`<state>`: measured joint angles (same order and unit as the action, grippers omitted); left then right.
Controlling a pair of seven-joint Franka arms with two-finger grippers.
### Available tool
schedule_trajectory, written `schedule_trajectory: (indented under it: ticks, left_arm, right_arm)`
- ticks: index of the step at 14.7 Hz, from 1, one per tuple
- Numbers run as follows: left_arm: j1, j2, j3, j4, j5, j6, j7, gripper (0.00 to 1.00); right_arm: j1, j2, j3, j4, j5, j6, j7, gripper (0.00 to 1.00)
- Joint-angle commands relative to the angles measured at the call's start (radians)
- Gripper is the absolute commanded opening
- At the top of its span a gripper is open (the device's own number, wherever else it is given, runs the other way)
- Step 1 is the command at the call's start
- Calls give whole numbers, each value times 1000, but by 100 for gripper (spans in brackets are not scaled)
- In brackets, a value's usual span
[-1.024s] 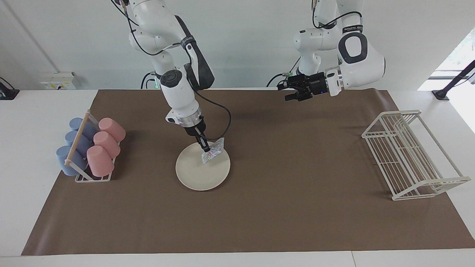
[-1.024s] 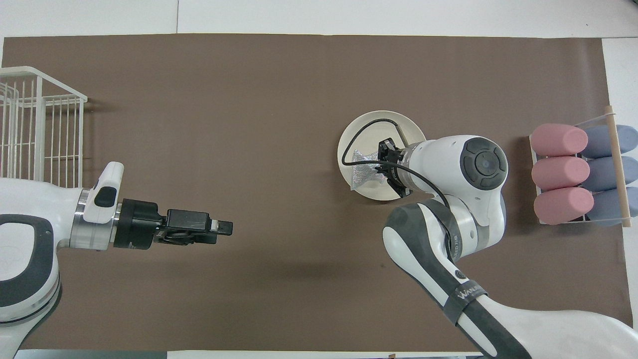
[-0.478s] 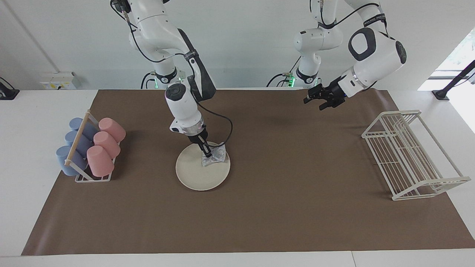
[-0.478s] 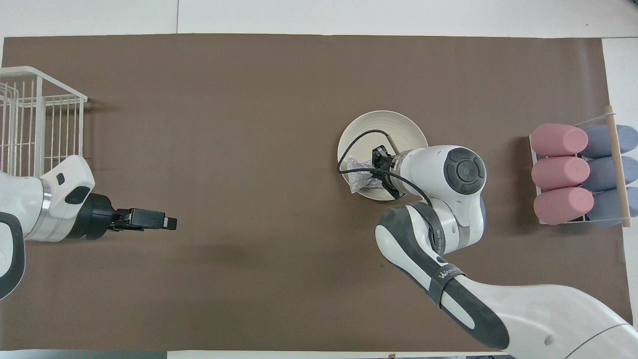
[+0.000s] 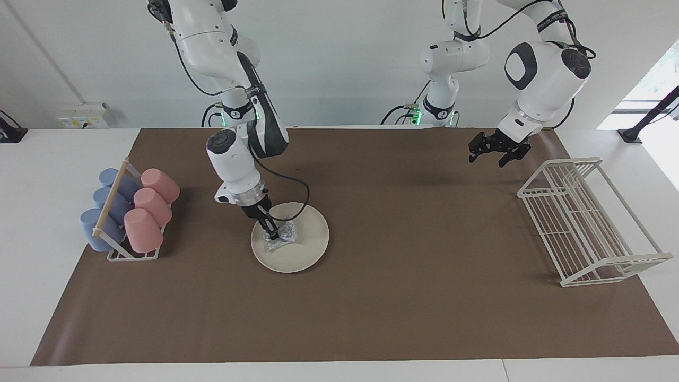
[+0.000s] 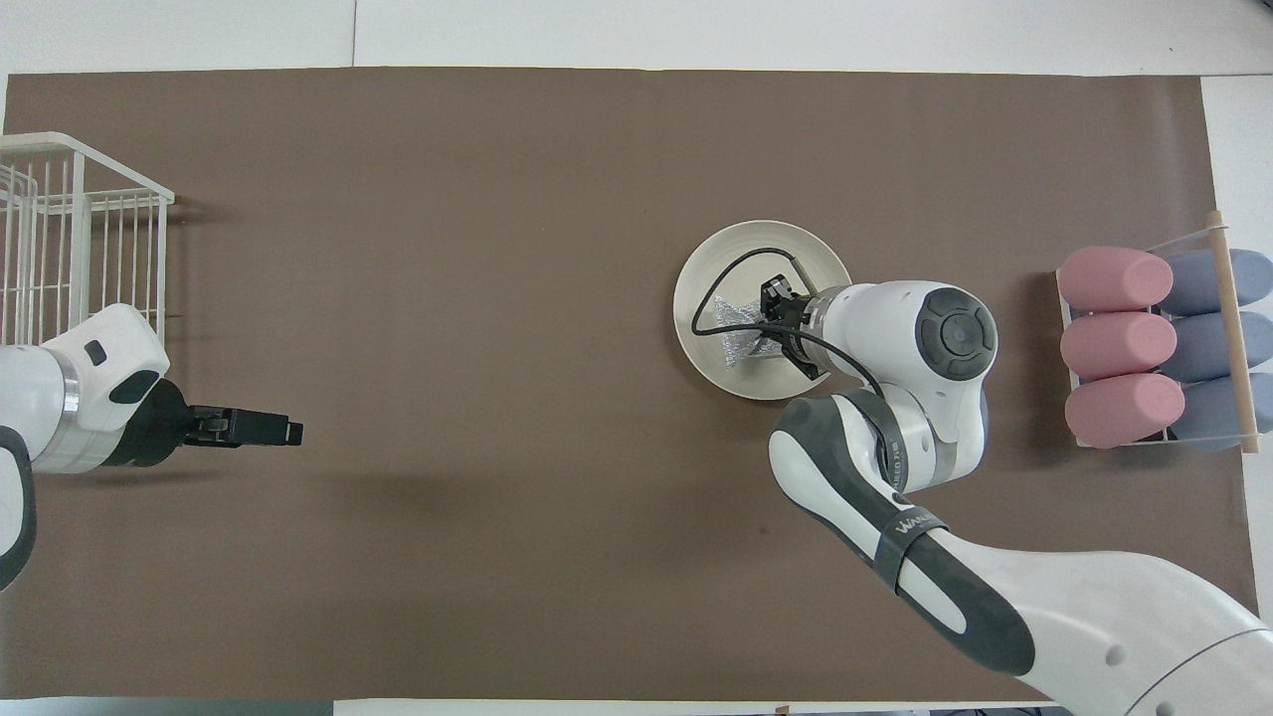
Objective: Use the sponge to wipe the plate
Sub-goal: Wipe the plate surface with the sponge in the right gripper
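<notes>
The cream-white plate [image 5: 307, 249] [image 6: 721, 261] lies on the brown mat, toward the right arm's end. On the plate rests the silvery, wrinkly sponge [image 5: 285, 233] [image 6: 734, 330]. My right gripper [image 5: 273, 234] [image 6: 770, 323] is shut on it and holds it down against the plate's surface. Its cable loops over the plate. Up in the air over the mat, close to the wire rack, my left gripper [image 5: 487, 158] [image 6: 286, 433] is open and holds nothing.
A stand of pink and blue cups [image 5: 130, 212] [image 6: 1159, 348] sits at the right arm's end of the mat [image 5: 403, 297]. The white wire rack [image 5: 583, 223] [image 6: 70, 239] stands at the left arm's end.
My right gripper has come down with the sponge from over the plate onto it. The left arm has swung away from the middle toward the wire rack.
</notes>
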<state>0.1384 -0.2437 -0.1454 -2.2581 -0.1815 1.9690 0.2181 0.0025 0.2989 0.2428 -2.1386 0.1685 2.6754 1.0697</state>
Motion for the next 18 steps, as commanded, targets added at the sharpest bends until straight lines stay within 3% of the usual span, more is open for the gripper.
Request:
schedule_trajectory:
  ticks: [1, 8, 11, 13, 18]
  left_arm:
    - [24, 9, -11, 8, 27, 14, -11, 100]
    - [23, 9, -13, 8, 27, 16, -13, 100]
    - [13, 9, -13, 8, 27, 17, -40, 100]
    - [9, 9, -13, 8, 27, 17, -55, 100]
    - [7, 9, -14, 8, 27, 17, -55, 100]
  right_arm:
    - [-3, 45, 9, -6, -11, 18, -24, 0]
    - [145, 61, 9, -1, 3, 80, 223, 0]
    - [155, 71, 9, -1, 3, 107, 250, 0]
    - [136, 72, 7, 2, 2, 112, 216, 0]
    - [-8, 78, 6, 13, 2, 84, -104, 0]
